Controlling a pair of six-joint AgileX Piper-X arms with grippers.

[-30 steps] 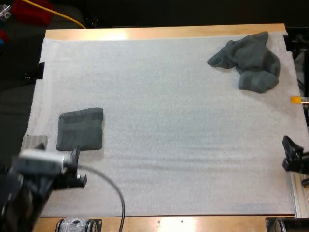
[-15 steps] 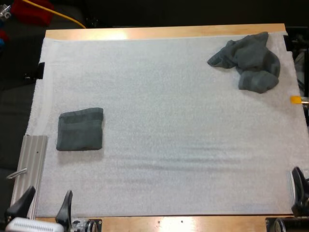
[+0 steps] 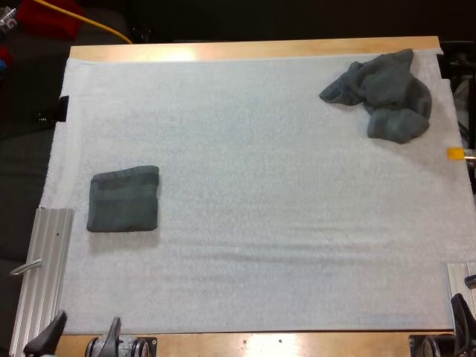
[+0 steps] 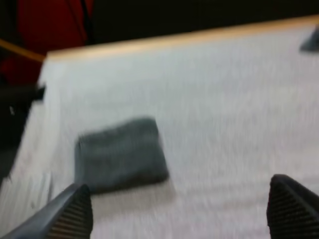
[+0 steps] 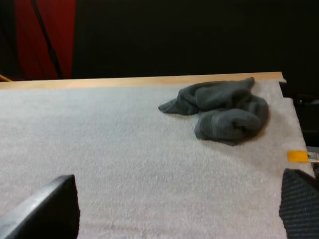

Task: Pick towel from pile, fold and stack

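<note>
Two dark grey-green towels lie on the mat, well apart from each other.

1. Folded dark grey-green towel [image 3: 123, 199]: a flat, roughly square cloth packet on the left side of the mat, nearer the near edge than the far one. Nothing touches it. I cannot tell how many layers it has.

2. Crumpled dark grey-green towel [image 3: 383, 93]: a loose, bunched heap at the far right corner of the mat, close to the far wooden edge. One lobe trails off toward the left.

3. Left gripper [image 3: 80, 341]: two black fingers at the near left corner of the table, by the mat's near edge. The fingers are spread wide with nothing between them. From its wrist camera, the folded towel lies ahead on the mat, clear of both fingers [image 4: 67, 215].

4. Right gripper [image 5: 179, 177]: two black fingers at the near right corner of the table, standing far apart and holding nothing. The crumpled towel sits well ahead of it across the mat.

5. White mat [image 3: 260, 186]: a textured sheet covering nearly the whole tabletop.

6. Wooden table [image 3: 253, 50]: pale wood showing along the far and near edges.

7. Ribbed metal rail [image 3: 46, 260]: set along the mat's near left edge, to the left of the folded towel.
</note>
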